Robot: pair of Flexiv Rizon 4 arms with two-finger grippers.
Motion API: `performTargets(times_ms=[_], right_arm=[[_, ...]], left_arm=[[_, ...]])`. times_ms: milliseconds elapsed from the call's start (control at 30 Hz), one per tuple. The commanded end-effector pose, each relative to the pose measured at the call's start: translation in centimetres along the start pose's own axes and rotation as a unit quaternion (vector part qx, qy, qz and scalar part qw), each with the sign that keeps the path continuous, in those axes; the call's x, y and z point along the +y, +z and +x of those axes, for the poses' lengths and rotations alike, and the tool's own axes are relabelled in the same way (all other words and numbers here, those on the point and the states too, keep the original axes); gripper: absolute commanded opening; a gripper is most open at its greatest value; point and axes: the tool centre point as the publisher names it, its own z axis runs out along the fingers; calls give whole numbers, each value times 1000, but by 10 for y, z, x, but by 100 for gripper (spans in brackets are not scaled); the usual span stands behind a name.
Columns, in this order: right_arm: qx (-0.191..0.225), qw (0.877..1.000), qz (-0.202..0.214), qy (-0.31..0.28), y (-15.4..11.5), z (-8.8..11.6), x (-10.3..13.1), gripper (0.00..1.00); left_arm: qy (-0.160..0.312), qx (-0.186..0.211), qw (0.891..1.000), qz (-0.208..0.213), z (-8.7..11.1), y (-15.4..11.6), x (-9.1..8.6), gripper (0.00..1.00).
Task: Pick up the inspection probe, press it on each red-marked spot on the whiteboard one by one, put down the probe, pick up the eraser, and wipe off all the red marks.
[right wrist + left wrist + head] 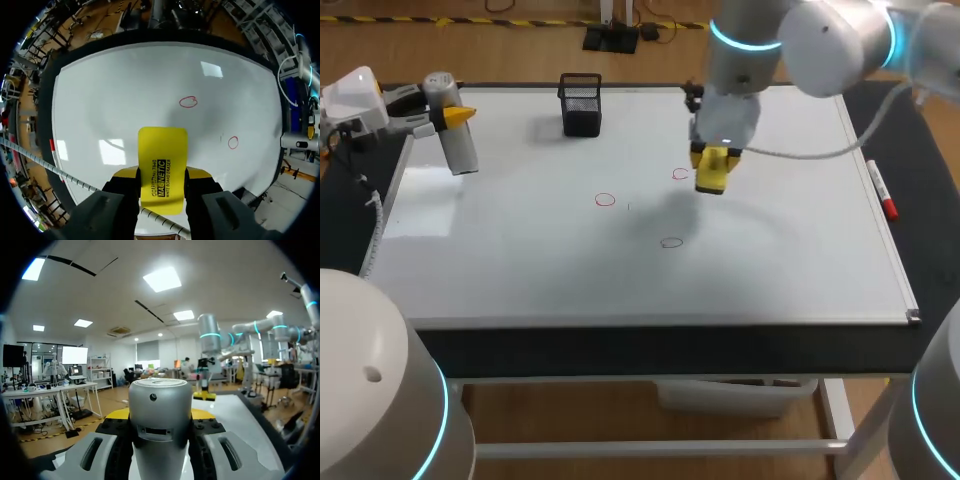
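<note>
The silver cylindrical probe [457, 140] hangs tilted over the whiteboard's [520, 270] far left corner, with my left gripper [450, 116] shut on it. In the left wrist view the probe [160, 405] stands between the fingers. My right gripper [715, 158] is shut on the yellow eraser [711, 172], held just above the board's far middle. One red circle [680, 174] lies right beside the eraser; two more [605, 199] [670, 242] lie nearer. In the right wrist view the eraser [162, 155] sticks out ahead of the fingers, with two red circles [188, 102] [233, 142] beyond it.
A black mesh cup [580, 103] stands at the board's far edge, left of the right gripper. A red-capped marker [880, 188] lies along the board's right rim. A cable [820, 150] trails from the right wrist over the board.
</note>
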Motion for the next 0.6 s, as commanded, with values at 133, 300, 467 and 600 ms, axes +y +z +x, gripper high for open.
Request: performTargets(times_ms=[133, 300, 467, 600], right_arm=[[26, 999, -4, -39, 10, -44, 4, 0], [32, 998, -7, -61, 19, -75, 8, 0], [34, 996, -5, -84, 27, -107, 12, 0], [40, 994, -3, -103, 35, -132, 16, 0]], left_arm=[[1, -2, 1000, 0, 1, 1, -1, 0], [1, -2, 1000, 0, 1, 1, -1, 0], [1, -2, 1000, 0, 1, 1, -1, 0], [1, -2, 1000, 0, 1, 1, -1, 0]])
